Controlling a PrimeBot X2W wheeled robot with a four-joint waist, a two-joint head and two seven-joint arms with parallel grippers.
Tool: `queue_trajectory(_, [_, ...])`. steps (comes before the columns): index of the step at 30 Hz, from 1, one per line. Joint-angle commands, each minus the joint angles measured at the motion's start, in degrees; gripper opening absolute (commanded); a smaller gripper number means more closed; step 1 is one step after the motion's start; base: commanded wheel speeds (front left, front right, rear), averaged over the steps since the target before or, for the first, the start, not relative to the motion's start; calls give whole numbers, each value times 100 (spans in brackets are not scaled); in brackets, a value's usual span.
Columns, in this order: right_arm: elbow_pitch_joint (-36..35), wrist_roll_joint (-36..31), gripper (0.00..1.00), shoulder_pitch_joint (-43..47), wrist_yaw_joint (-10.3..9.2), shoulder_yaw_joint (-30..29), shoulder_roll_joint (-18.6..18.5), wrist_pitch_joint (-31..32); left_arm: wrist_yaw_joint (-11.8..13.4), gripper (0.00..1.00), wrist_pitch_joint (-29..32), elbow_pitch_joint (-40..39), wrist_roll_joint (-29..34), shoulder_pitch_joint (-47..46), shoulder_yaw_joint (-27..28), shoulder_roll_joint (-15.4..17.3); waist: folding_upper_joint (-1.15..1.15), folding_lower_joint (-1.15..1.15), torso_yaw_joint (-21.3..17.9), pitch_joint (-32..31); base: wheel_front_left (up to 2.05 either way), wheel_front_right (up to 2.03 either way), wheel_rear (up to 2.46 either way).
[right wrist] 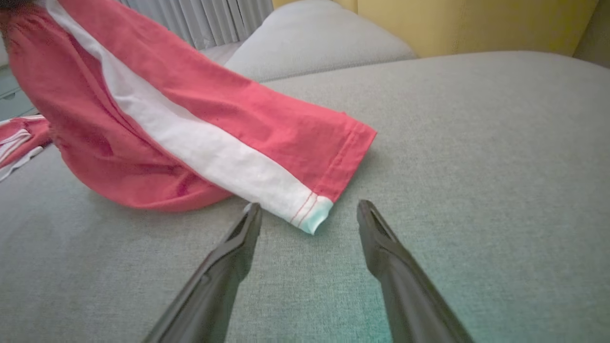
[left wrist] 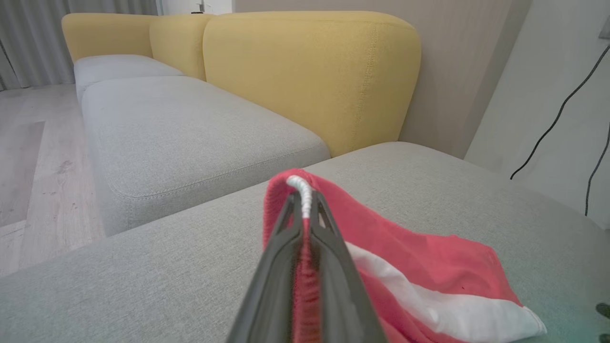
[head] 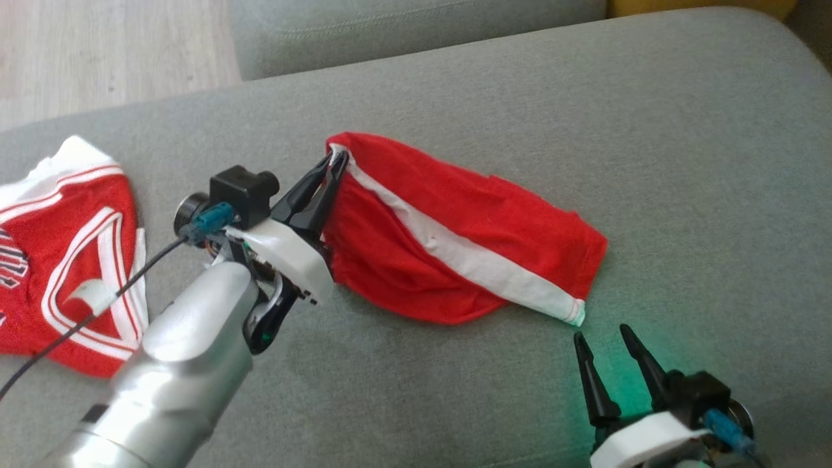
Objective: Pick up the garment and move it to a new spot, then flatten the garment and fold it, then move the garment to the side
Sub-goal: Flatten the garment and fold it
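Lying on the grey sofa cushion (head: 617,110): one red garment (head: 455,240), shorts-like, with a white side stripe and a stitched hem. Its long axis runs diagonally in the head view: the gathered waistband end is raised at upper left and the hem end rests at lower right. Waistband pinched at the stripe by the left gripper (head: 330,170), fingers clamped together. Fingers of the right gripper (head: 603,339) wide apart, just short of the white hem corner. Red-and-white jersey (head: 71,247) well apart, at left.

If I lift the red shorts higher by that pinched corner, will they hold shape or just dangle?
Probably floppy: the red shorts sag and crease below the corner pinched in the left end effector, so they should dangle. Likely light: one small pinch holds the raised end. The hem rests on the cushion and may drag.
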Motion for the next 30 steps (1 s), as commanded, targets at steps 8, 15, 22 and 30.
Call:
queue_trajectory(8, [677,344,100,-878,-4,320,-30,-22,9,0,-184,-126,-160,-630,-62,325,0,0,173,288,0,0,0])
queue_trajectory(15, [1151,372,71,-1237,-4,517,-30,-22,9,0,-235,-125,-256,-801,-224,348,0,0,296,452,0,0,0])
queue_trajectory(22, [1099,234,0,-1249,-4,353,-30,-22,9,0,-345,-69,-361,-863,-300,410,0,0,320,433,0,0,0])
queue_trajectory(30, [-201,-214,0,-1461,-4,-313,-30,-22,9,0,-567,-297,-418,-1127,-226,534,0,0,223,361,0,0,0])
